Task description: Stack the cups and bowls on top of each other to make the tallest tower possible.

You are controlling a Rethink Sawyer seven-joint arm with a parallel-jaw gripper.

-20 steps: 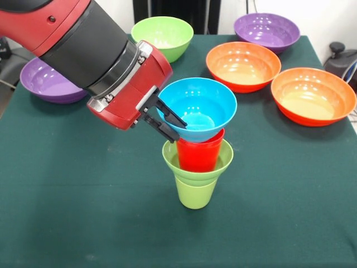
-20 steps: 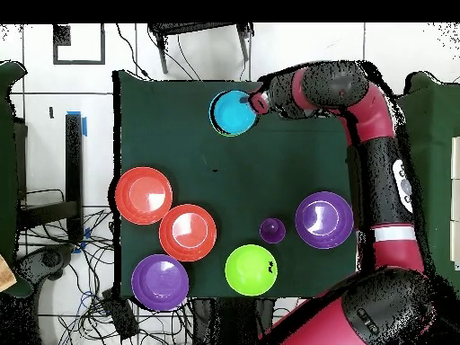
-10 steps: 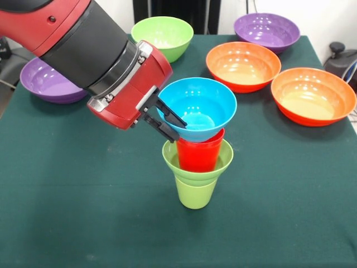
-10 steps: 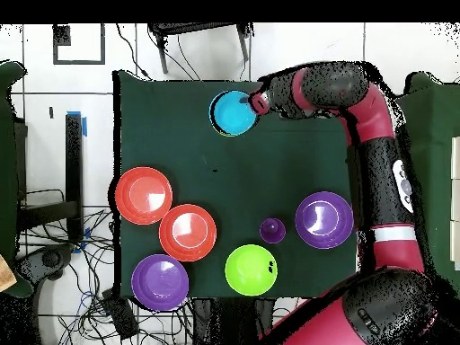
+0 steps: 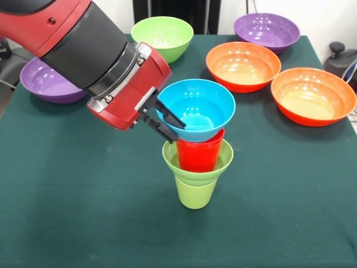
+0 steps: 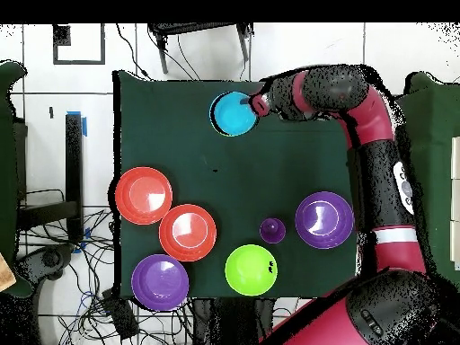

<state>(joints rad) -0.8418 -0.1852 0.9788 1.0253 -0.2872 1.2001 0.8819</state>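
Note:
The tower stands mid-table: a lime-green cup [image 5: 194, 192] at the base, a small lime-green bowl [image 5: 224, 160] in it, a red cup [image 5: 199, 154] in that, and a small blue bowl [image 5: 196, 109] on top. My gripper [image 5: 165, 121] is shut on the blue bowl's left rim, one finger inside and one outside. From overhead, the blue bowl [image 6: 235, 113] hides the stack below, with the gripper [image 6: 257, 102] at its right edge. A purple cup [image 6: 272, 231] stands alone; the front view does not show it.
Behind the tower are a medium lime-green bowl [image 5: 163, 34], two orange bowls [image 5: 243, 64] [image 5: 313, 95] and two purple bowls [image 5: 266, 29] [image 5: 47, 81]. Overhead these are the green [image 6: 251, 269], orange [image 6: 144, 195] [image 6: 188, 232] and purple [image 6: 160, 281] [image 6: 324, 219] bowls.
The blue bowl and the gripper have shifted very slightly to the left in the front view. Everything else is as before.

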